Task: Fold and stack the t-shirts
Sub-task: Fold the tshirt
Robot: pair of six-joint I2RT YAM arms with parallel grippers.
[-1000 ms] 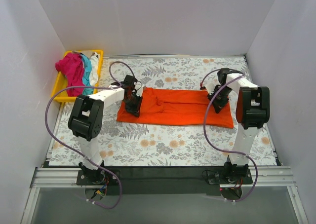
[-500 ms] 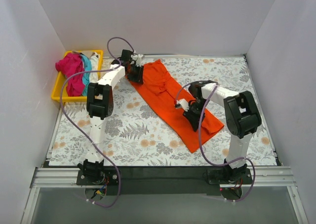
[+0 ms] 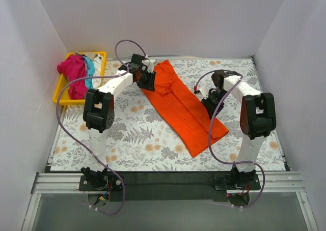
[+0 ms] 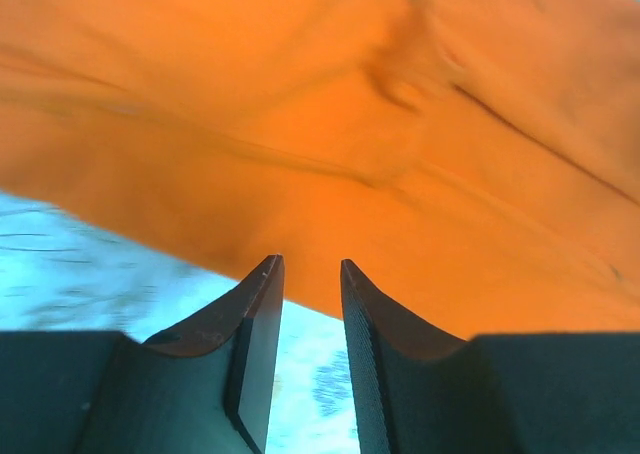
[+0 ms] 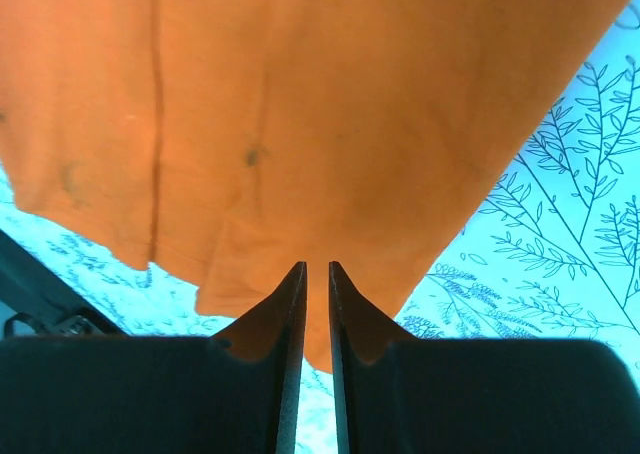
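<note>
The orange t-shirt [image 3: 181, 106], folded into a long strip, lies flat on the floral table, slanting from the far middle to the near right. My left gripper [image 3: 145, 78] is at its far left edge. In the left wrist view the left gripper [image 4: 310, 264] is open and empty, with bare table between the jaws and the orange cloth [image 4: 350, 124] just past the tips. My right gripper [image 3: 209, 101] is at the shirt's right edge. In the right wrist view the right gripper [image 5: 316, 266] has a narrow gap, over a corner of the shirt [image 5: 300, 104].
A yellow tray [image 3: 60, 96] at the far left holds a heap of a magenta shirt [image 3: 74, 73], a teal shirt [image 3: 89, 73] and a white shirt [image 3: 97, 70]. White walls close in the table on three sides. Purple cables loop over both arms.
The shirt swung from lying crosswise to slanting, its left end carried to the far side. Since half a second ago my right gripper has moved back and right, off the cloth's middle.
</note>
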